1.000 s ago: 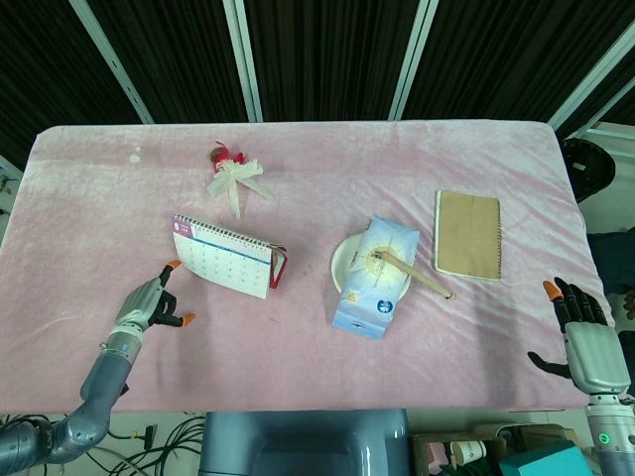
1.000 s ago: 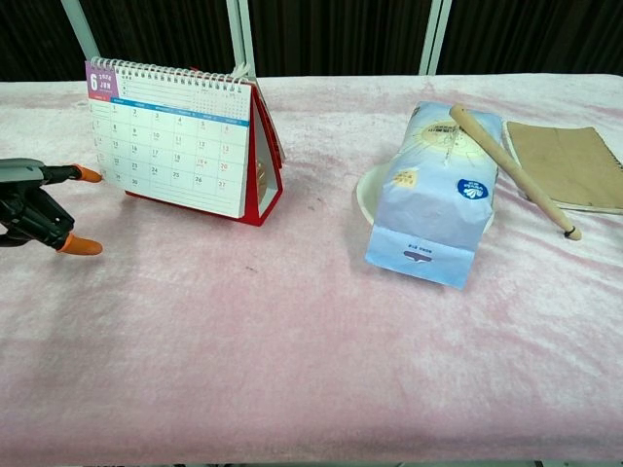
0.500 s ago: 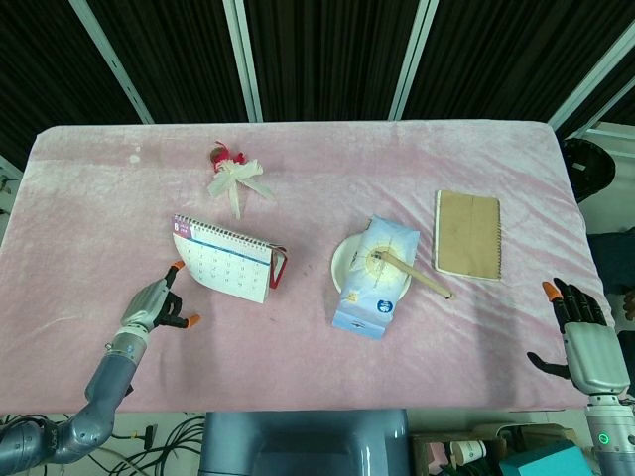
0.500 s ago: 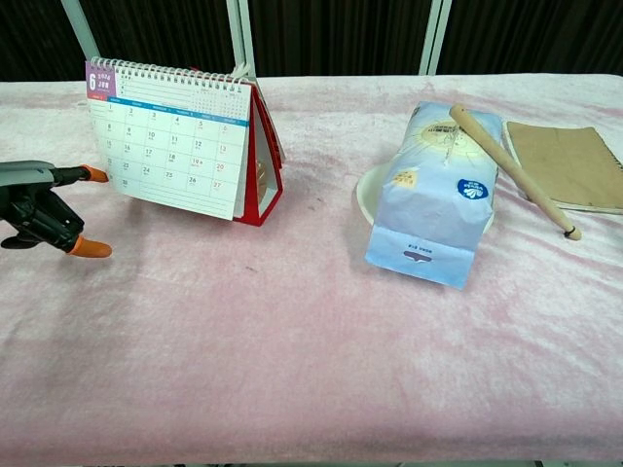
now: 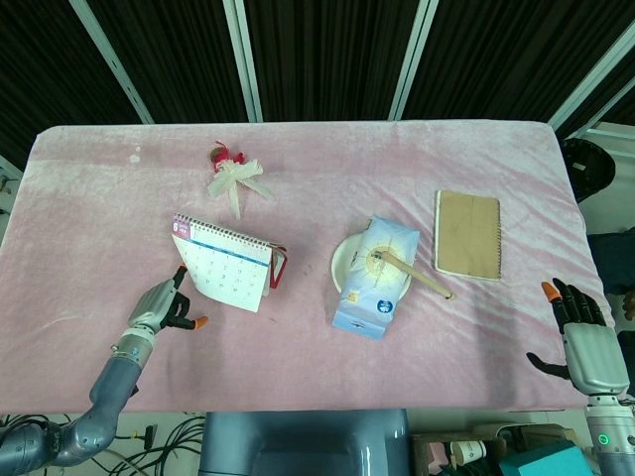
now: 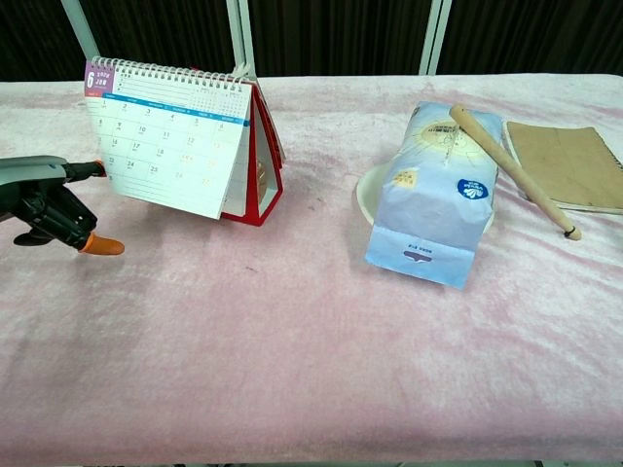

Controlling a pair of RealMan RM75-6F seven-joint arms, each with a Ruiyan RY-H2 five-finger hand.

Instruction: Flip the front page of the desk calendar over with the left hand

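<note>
The desk calendar (image 6: 170, 136) stood on the pink tablecloth (image 6: 311, 350), and its front page (image 6: 161, 146) hung lifted away from the red stand, its lower edge off the cloth. The left hand (image 6: 44, 199) sat just left of the calendar, one orange-tipped finger (image 6: 97, 168) at the page's left edge and another pointing along the cloth; whether it pinched the page or only touched it could not be told. To the calendar's right lay a blue tissue pack (image 6: 433, 195) across a white bowl (image 6: 370, 199), a wooden stick (image 6: 511, 170) on top, then a brown notebook (image 6: 569, 161). Behind the calendar lay a ribbon bouquet (image 5: 236, 178). Far right of the calendar, at the table's edge, the right hand (image 5: 585, 342) was spread and holding nothing.
</note>
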